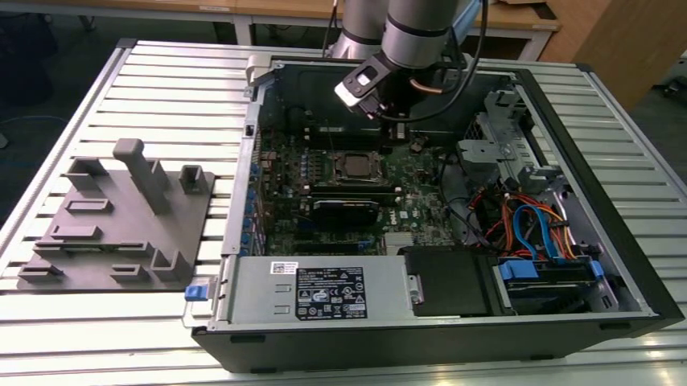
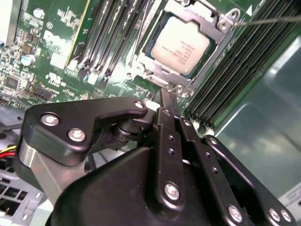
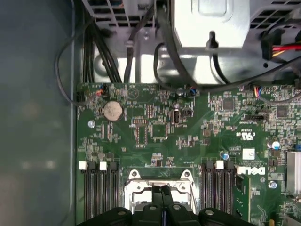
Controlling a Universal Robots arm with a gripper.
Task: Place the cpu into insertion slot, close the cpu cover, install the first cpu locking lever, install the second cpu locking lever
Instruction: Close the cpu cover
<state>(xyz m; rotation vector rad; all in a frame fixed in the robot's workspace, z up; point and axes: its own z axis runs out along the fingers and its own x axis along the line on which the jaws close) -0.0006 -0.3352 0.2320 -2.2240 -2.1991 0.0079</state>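
The cpu (image 2: 181,40), a square chip with a silver-grey top, lies in the insertion slot (image 3: 134,188) on the green board. The cpu cover (image 2: 222,35), a silver frame with a square window, lies down around it. A thin locking lever (image 2: 268,20) runs out from one corner of the frame. My gripper (image 2: 168,96) hangs just beside the socket's edge, black fingers (image 3: 157,193) pressed together with nothing between them. In the exterior view the gripper (image 1: 395,133) hovers inside the open computer case, just behind the slot (image 1: 335,167).
Long black memory slots (image 2: 108,37) flank the socket on both sides. A black module (image 1: 346,211) lies in front of it. A labelled metal box (image 1: 322,289), a drive bay (image 1: 451,277) and coloured cables (image 1: 536,225) fill the case's front. A grey fixture plate (image 1: 118,217) sits on the exterior view's left.
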